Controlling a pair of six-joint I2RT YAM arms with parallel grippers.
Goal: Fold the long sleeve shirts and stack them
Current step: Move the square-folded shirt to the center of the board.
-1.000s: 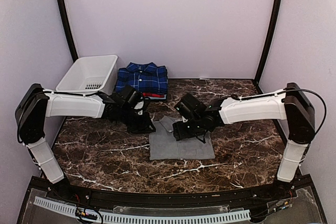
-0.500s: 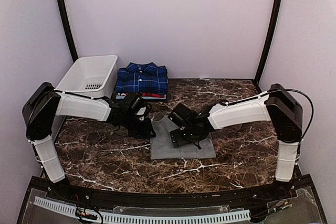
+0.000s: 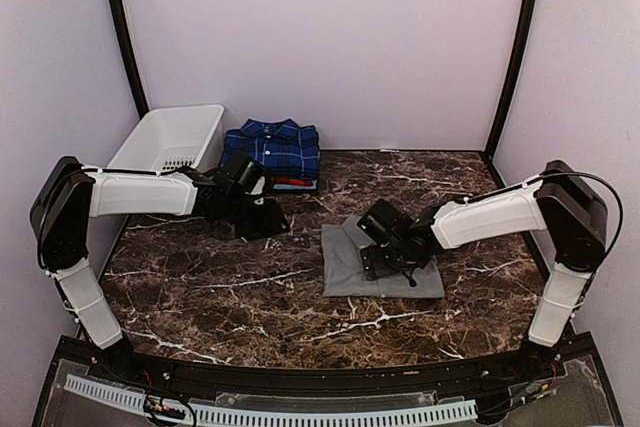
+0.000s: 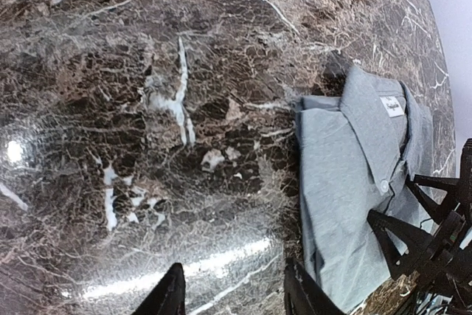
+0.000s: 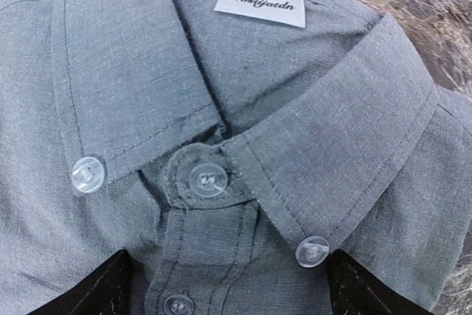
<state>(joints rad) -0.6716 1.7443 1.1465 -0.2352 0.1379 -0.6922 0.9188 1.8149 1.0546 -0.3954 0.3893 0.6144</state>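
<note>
The folded light grey long sleeve shirt (image 3: 345, 269) lies flat on the marble table, collar toward the back. My right gripper (image 3: 393, 255) rests on it, open. In the right wrist view its fingertips (image 5: 110, 289) straddle the button placket just below the collar of the grey shirt (image 5: 243, 108). My left gripper (image 3: 268, 219) hovers over bare table left of the shirt, open and empty. The left wrist view shows the grey shirt (image 4: 346, 182) to the right of its fingertips (image 4: 171, 296). A folded dark blue plaid shirt (image 3: 272, 147) sits at the back on another with red edges (image 3: 292, 182).
A white plastic basket (image 3: 150, 142) stands at the back left beside the shirt stack. The dark marble table (image 3: 200, 277) spreads between the arms. Walls close in the back and both sides.
The grey shirt has slid to the right under my right gripper. My left gripper has opened, come off the shirt's left edge and drawn back to the left.
</note>
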